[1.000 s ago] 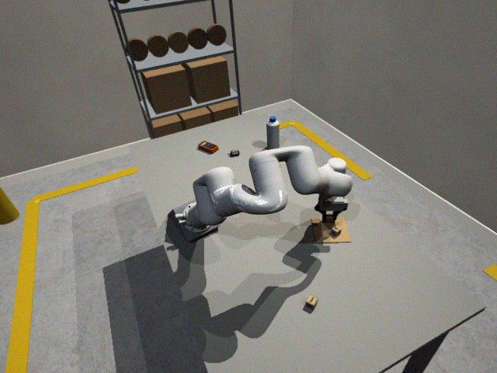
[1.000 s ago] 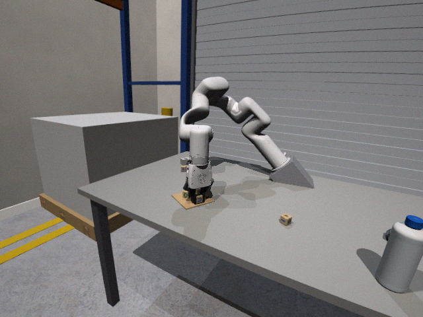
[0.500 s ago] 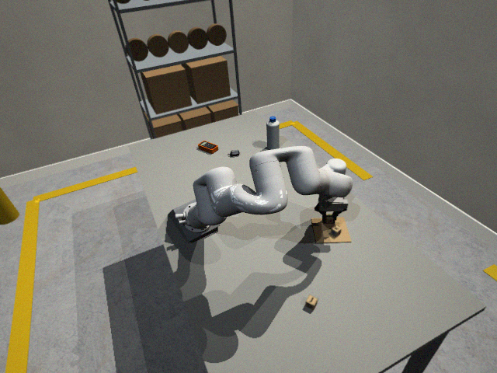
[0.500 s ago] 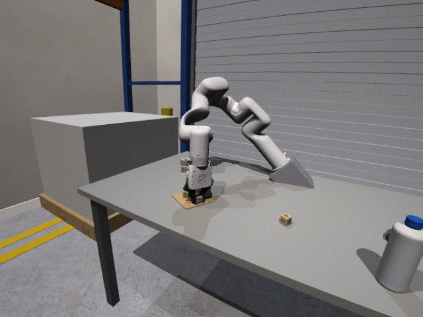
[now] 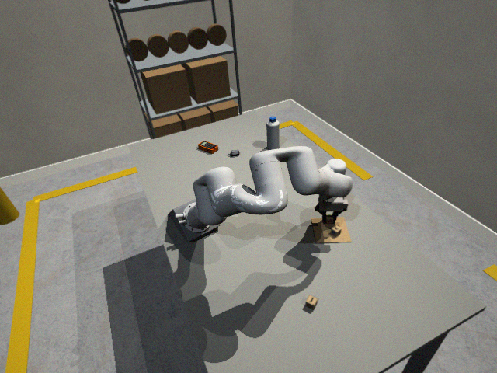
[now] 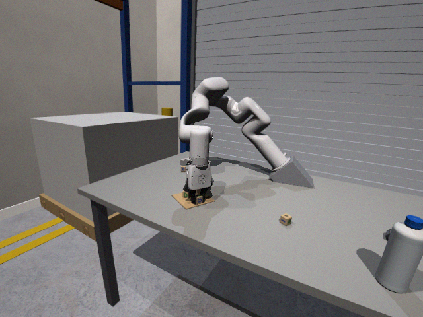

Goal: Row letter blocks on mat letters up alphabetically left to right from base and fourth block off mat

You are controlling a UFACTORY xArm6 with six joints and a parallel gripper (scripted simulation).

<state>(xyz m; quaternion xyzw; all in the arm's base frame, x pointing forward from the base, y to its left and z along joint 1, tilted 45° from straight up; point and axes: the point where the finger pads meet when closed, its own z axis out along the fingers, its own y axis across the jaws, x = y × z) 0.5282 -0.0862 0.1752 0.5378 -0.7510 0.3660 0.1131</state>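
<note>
A brown mat (image 5: 329,231) lies on the table; it also shows in the exterior view (image 6: 193,201). My gripper (image 5: 328,218) stands upright over the mat, fingers down at its surface, shut on a wooden block (image 6: 200,200) with a blue mark on its side. A second block (image 5: 336,230) sits on the mat close beside the fingers; it shows a green side (image 6: 185,195). A third block (image 5: 311,301) lies alone on the table away from the mat (image 6: 285,218). A fourth block (image 6: 183,168) shows behind my wrist, off the mat. The top letters are too small to read.
A white bottle with a blue cap (image 5: 272,134) (image 6: 403,253) stands at the far side of the table. An orange meter (image 5: 207,147) and a small dark object (image 5: 234,152) lie near it. My base (image 5: 192,224) is at the table's left.
</note>
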